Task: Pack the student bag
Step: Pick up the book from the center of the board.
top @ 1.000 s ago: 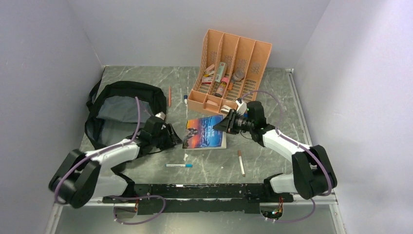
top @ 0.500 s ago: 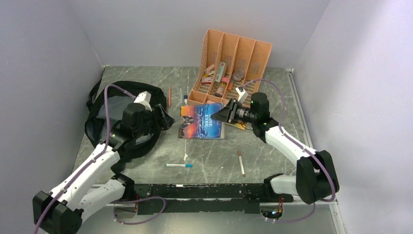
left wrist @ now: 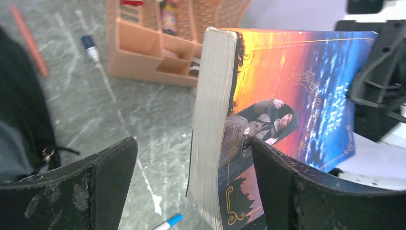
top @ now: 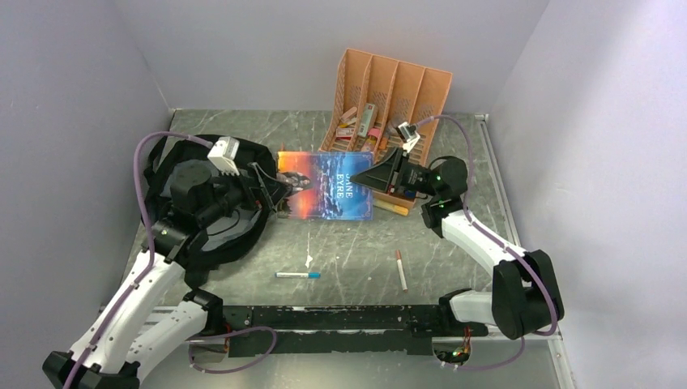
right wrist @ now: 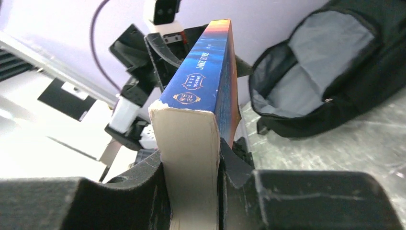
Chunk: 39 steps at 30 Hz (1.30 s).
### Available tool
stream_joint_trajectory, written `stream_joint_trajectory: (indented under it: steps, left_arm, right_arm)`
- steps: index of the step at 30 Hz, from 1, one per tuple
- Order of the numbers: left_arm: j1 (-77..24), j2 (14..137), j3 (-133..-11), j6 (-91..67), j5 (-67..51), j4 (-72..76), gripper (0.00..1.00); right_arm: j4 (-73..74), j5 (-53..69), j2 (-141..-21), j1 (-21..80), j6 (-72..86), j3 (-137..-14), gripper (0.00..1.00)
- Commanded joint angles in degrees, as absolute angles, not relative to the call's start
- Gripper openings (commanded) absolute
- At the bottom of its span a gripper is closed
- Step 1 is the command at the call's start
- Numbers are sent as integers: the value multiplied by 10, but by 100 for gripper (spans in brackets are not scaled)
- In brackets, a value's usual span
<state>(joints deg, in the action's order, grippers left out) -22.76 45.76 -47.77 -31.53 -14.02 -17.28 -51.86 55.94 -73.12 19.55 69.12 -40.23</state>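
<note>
The right claw (right wrist: 191,167) is clamped on one end of a thick paperback book (right wrist: 201,76), one finger on each cover, and holds it roughly flat above the table (top: 348,243). To its left, the left claw (left wrist: 191,163) stands wide open (the free end of the book is between its fingers, with a gap on the page side). The student bag (top: 166,162) lies left of the left claw, partly under that arm, its mouth open and grey lining showing. Just behind the right claw stands an orange organizer (top: 389,89). Nearer than both claws, a blue pen (top: 297,275) and a marker (top: 401,270) lie on the table
</note>
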Motion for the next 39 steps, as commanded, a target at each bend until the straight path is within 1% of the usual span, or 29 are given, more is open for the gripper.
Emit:
stream_joint_trajectory:
  steps: [1,4,7,9,10,11,13,19,25,26,27,28,29,30,31,33,34,35,37,39]
  left_arm:
    - [-222,451,-485,-309,-246,-114,93]
    - [-221,444,-465,-327,-305,-66,93]
    - [-221,438,-433,-376,-356,13,93]
    - [-221,440,-412,-411,-383,75,94]
    - [-221,444,-403,-424,-393,103,97]
    - [-221,450,-399,-434,-403,125,97]
    - [-222,464,-399,-447,-426,169,89]
    - [-223,485,-397,-475,-473,228,70]
    - [-223,488,-385,-510,-489,278,39]
    - [-223,488,-384,-513,-490,283,33]
    - [-223,490,-384,-514,-490,284,26]
    - [-223,491,-384,-515,-491,284,13]
    - [-223,492,-383,-517,-493,286,6]
    - [-223,494,-382,-518,-494,287,5]
    - [-223,493,-382,-517,-491,280,5]
    - [-223,492,-387,-506,-478,257,5]
    - [-223,491,-393,-495,-470,233,5]
    - [-222,489,-401,-482,-459,208,5]
    - [-221,484,-417,-458,-429,161,5]
    - [-220,481,-433,-438,-405,124,5]
  right_arm:
    - [-793,581,-734,193,849,-406,0]
    - [-911,574,-768,193,934,-406,0]
    - [-1032,563,-811,193,1022,-412,0]
    - [-1041,563,-821,194,1033,-416,0]
    - [-1036,563,-818,194,1025,-415,0]
    - [-1027,563,-815,194,1015,-415,0]
    - [-988,566,-802,194,991,-419,0]
    - [-864,563,-763,194,900,-426,0]
    - [-799,568,-748,194,850,-427,0]
    - [-781,567,-744,194,838,-426,0]
    - [-761,567,-739,194,816,-426,0]
    - [-727,565,-732,194,787,-425,0]
    - [-681,560,-722,194,750,-427,0]
    - [-619,549,-709,194,705,-431,0]
    - [-548,532,-694,194,650,-436,3]
    - [-396,480,-655,194,541,-453,20]
    - [-338,450,-640,194,496,-460,29]
    - [-288,420,-627,194,461,-466,36]
    - [-215,356,-603,194,406,-472,48]
    - [-177,303,-585,194,374,-465,59]
